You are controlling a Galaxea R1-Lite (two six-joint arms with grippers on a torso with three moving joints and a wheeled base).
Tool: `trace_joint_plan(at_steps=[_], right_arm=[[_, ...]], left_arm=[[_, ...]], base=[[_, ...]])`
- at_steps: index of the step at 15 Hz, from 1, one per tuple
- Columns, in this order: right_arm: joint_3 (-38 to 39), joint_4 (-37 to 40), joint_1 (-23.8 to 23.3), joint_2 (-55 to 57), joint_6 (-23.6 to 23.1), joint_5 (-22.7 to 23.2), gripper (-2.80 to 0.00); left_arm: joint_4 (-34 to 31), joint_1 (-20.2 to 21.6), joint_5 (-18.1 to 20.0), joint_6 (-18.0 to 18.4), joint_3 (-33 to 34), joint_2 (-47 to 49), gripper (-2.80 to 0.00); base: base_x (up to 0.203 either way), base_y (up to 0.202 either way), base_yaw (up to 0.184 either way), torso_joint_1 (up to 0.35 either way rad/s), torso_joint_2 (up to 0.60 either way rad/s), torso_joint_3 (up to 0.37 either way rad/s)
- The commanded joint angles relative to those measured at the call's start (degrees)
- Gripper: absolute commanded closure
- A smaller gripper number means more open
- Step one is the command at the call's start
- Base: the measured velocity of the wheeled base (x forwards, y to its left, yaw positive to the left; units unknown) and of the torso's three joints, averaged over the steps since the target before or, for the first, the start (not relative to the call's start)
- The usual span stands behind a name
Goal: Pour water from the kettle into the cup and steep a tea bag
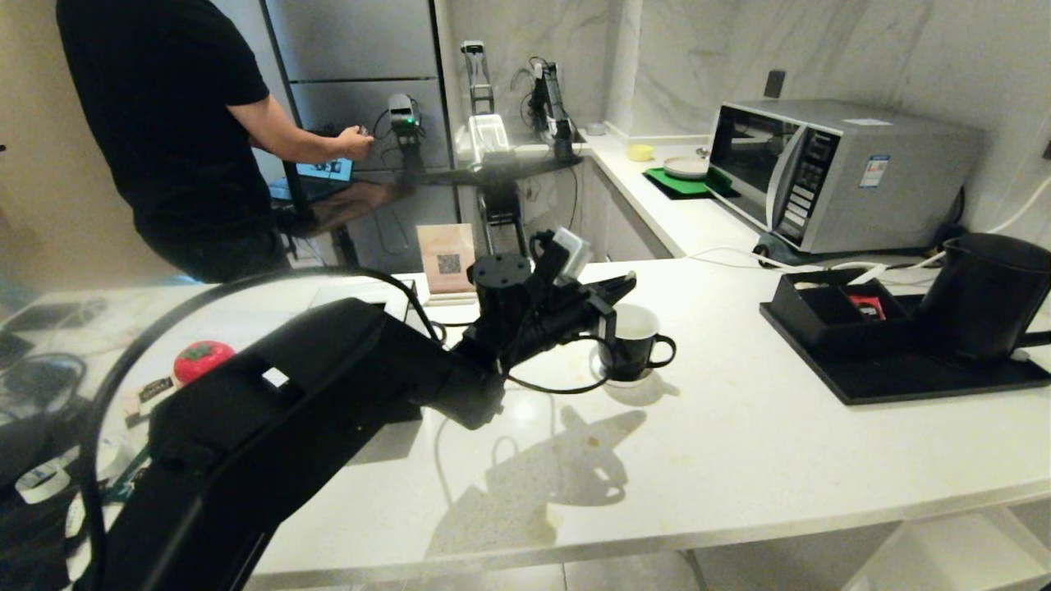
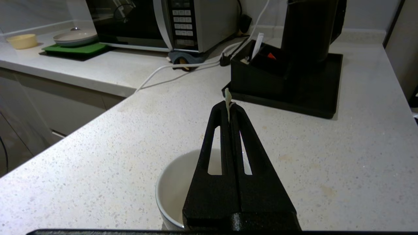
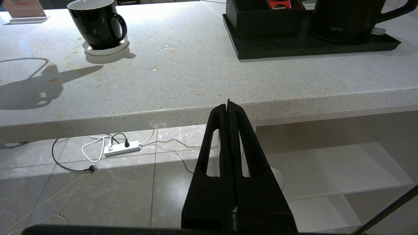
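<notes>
The black cup (image 1: 636, 345) with its white inside stands on a small white saucer (image 1: 614, 379) mid-counter. My left gripper (image 1: 628, 285) hangs just above the cup's rim (image 2: 173, 189), shut on the tea bag's pale green tag (image 2: 228, 98), with the string at the fingertips. The mesh bag itself is hidden under the fingers. The tall black kettle (image 1: 981, 300) stands on a black tray (image 1: 903, 382) at the right, well clear of the cup. My right gripper (image 3: 228, 106) is parked higher than the counter, just out past its front edge, shut on nothing.
A black organiser box (image 1: 829, 308) with sachets shares the tray with the kettle. A microwave (image 1: 829, 172) and white cords lie behind it. A QR sign (image 1: 446, 258) stands behind the left arm. A person (image 1: 164, 123) works at the back left.
</notes>
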State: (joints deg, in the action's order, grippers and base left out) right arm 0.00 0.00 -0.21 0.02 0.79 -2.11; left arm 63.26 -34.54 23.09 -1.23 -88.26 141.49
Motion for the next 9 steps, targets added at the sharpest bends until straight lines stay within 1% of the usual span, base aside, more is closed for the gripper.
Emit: trace_joint_plan(at_steps=[1,4,7,9], right_arm=[[0.0,0.0,0.0,0.0,0.0,0.0,0.0],[0.0,0.0,0.0,0.0,0.0,0.0,0.0],[0.0,0.0,0.0,0.0,0.0,0.0,0.0],[0.0,0.0,0.0,0.0,0.0,0.0,0.0]], left_arm=[[-0.6,0.1,0.1,-0.1,-0.3,-2.5,0.0],[-2.7,0.1,0.2,0.0,-2.7,-4.2,0.0],[-5.9,0.1,0.1,0.0,-7.1,-5.1,0.0],[-6.8,0.1,0.1,0.0,-7.8,-5.4,0.0]], base=[[0.0,0.0,0.0,0.0,0.0,0.0],[0.0,0.0,0.0,0.0,0.0,0.0],[0.0,0.0,0.0,0.0,0.0,0.0],[0.0,0.0,0.0,0.0,0.0,0.0]])
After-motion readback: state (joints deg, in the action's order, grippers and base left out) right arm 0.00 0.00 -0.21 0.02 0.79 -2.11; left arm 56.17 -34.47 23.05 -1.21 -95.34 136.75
